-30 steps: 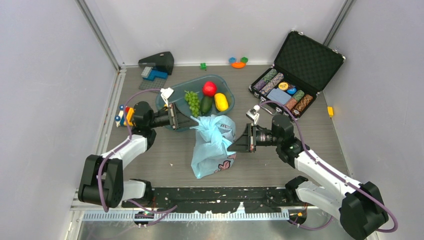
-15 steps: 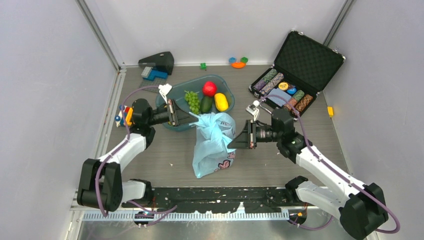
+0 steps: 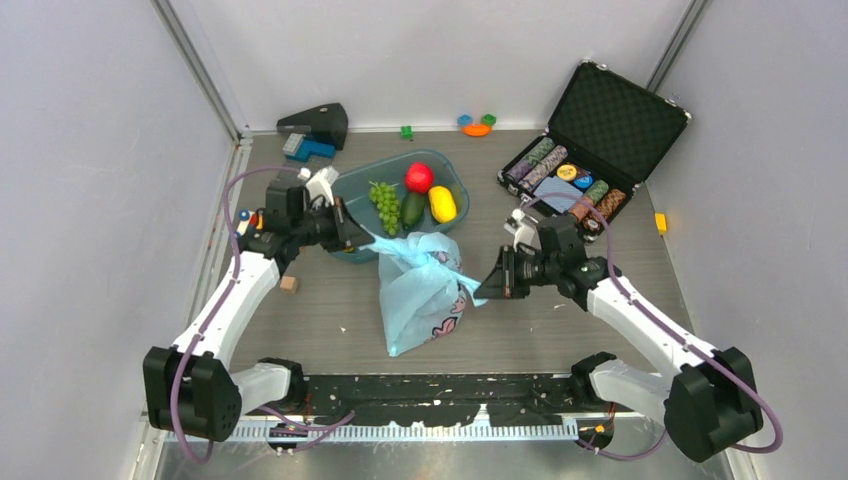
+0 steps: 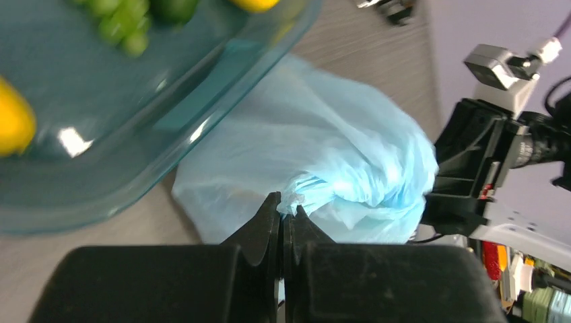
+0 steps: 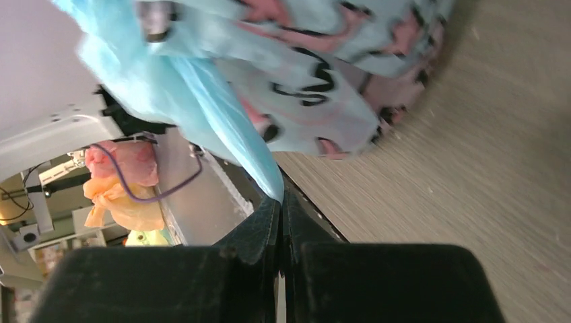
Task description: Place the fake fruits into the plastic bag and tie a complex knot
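The left hand (image 4: 283, 210) and right hand (image 5: 281, 200) are each clamped on a tail of the light-blue plastic bag (image 3: 425, 300) (lying on the grey surface (image 3: 330, 312)), beside a tub (image 3: 352, 186) of fake fruits (image 3: 411, 200)

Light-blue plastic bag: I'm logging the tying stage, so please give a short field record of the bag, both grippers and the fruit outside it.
bag: thin light-blue plastic bag, top bunched, stretched between both grippers
left gripper: shut on one tail of the bag, next to the tub
right gripper: shut on the opposite tail
fruit outside bag: green grape bunch, red apple, dark green fruit, yellow fruit
fruit location: clear blue-tinted plastic tub
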You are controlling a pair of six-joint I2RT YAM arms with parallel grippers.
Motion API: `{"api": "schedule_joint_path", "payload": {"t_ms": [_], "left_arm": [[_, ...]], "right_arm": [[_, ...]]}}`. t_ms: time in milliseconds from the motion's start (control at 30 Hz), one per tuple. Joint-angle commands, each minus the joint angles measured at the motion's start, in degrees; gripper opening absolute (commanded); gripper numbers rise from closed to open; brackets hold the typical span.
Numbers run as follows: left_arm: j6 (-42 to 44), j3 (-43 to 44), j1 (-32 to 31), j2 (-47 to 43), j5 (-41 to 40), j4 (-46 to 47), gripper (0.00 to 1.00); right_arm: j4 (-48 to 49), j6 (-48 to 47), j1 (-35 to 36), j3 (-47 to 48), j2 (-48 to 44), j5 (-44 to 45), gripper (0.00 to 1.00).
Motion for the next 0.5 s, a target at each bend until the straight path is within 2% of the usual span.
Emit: {"api": "schedule_joint_path", "payload": {"t_ms": [0,133,233,333,467], "left_arm": [[6.4,-2.3,1.3,-0.7,-19.0,-9.7,0.0],[7.7,-2.7,1.4,-1.2,-23.1,-11.2,0.0],[7.5,-1.3,1.4,-1.8,-18.4,-9.9,0.0],[6.1,0.5,1.3,-3.5,-14.1,-8.2,0.0],[5.0,1.2,1.3,-5.8,-13.5,-6.9,0.0]], "right_arm": [[-1.3,0.6,-1.5,-8.5,1.4,0.5,0.05],[1.2,2.2,-2.0,-11.1,2.1,-0.3,0.05],[-0.4,1.0,-2.0,-7.7,0.4,1.2,0.05],[-7.2,-2.2,-2.0,-0.3,-0.9,5.5,0.05],[-10.9,-5.0,-2.4,3.7,-2.2,8.5,0.05]]}}
